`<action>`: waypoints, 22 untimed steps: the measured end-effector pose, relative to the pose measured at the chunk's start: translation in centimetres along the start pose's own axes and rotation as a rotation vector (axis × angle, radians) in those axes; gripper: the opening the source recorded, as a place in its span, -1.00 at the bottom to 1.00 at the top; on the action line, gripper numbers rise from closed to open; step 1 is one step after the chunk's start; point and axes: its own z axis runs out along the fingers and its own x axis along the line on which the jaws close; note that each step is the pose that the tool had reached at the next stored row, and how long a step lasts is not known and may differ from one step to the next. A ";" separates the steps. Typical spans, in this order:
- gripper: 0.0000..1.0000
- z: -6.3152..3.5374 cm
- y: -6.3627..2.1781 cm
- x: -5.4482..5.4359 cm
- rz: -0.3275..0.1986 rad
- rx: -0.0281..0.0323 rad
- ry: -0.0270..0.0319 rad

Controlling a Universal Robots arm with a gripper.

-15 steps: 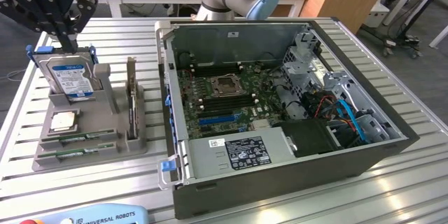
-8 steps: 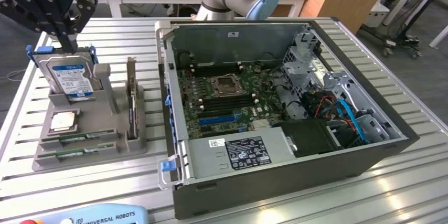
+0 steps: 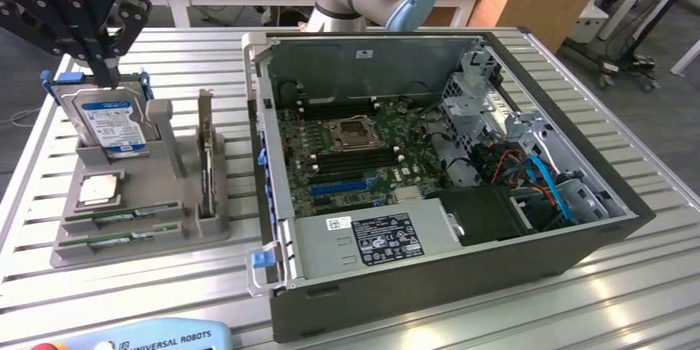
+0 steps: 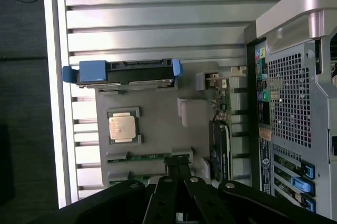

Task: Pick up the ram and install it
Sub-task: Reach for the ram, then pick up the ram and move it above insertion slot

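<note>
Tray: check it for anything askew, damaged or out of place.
Nothing stands out. On the tray, the hard drive stands upright in its slot, the processor lies flat in its pocket, and the ram sticks lie straight in their grooves, side by side. No damage shows.

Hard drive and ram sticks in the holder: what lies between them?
The square silver processor chip, flat in its recess, lies between hard drive and ram sticks; both exterior and wrist views show it.

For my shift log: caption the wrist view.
Shut fingers hover over the grey holder, near the ram, beside the computer case.
</note>
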 end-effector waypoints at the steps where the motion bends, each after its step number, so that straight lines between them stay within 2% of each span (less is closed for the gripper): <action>1: -0.80 -0.01 -0.14 0.0 0.000 0.0000 0.0000; 14: -0.80 -0.09 -2.02 -0.1 0.000 0.0000 0.0000; 22: -0.80 -0.09 -2.11 -0.1 0.000 0.0000 0.0000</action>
